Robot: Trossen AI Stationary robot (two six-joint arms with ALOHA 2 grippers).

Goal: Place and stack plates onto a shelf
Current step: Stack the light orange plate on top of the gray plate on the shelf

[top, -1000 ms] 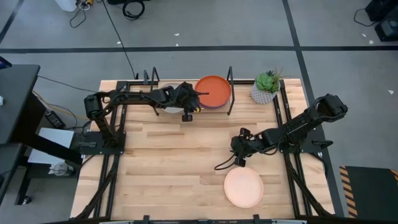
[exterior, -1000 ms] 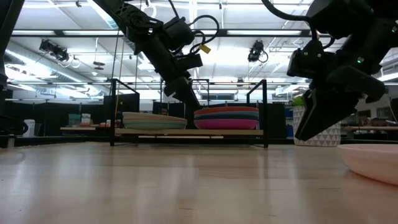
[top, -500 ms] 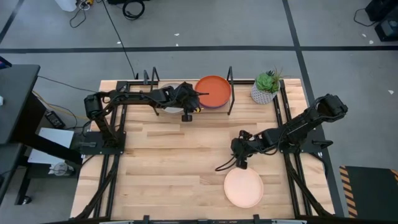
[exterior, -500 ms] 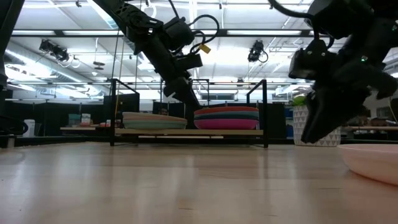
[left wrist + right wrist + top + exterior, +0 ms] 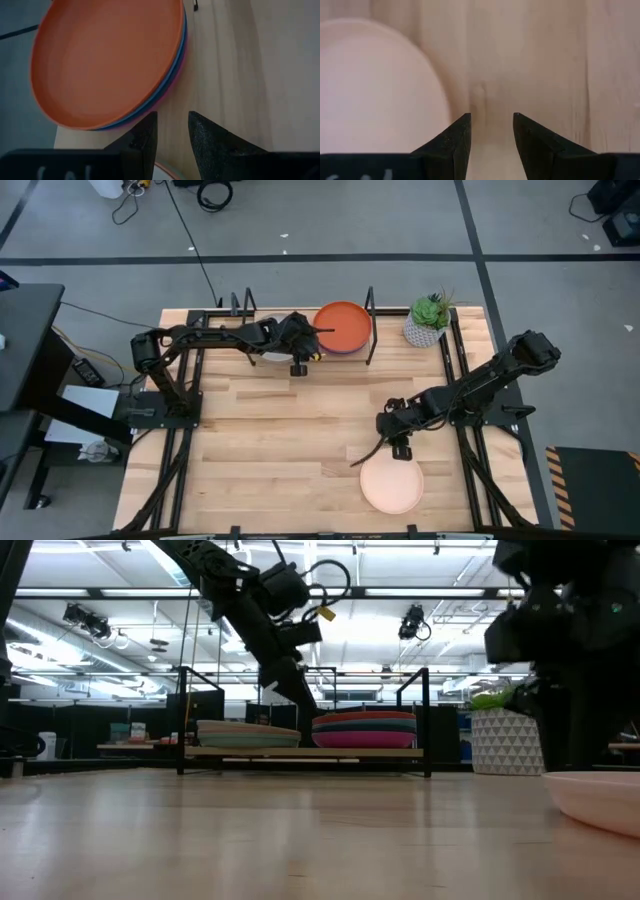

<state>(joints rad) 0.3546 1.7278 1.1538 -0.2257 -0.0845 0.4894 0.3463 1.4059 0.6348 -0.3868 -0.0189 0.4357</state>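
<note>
shelf [image 5: 372, 330] holds two plate stacks, orange plate [image 5: 343, 326] topmost; both jaws open; cream plate [image 5: 392, 483] on table.

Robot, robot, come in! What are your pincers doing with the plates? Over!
Right pincer open, empty, above table beside cream plate. Left pincer open, empty, over shelf beside orange-topped stack. Nothing in the way.

A: The table [image 5: 260, 430]?
B: Light wood planks, smooth, faint sheen.
A: The plates?
B: Matt, smooth: orange plate [image 5: 105, 60] and cream plate [image 5: 375, 90]. The shelf [image 5: 300, 752] looks like wood in thin black wire.
</note>
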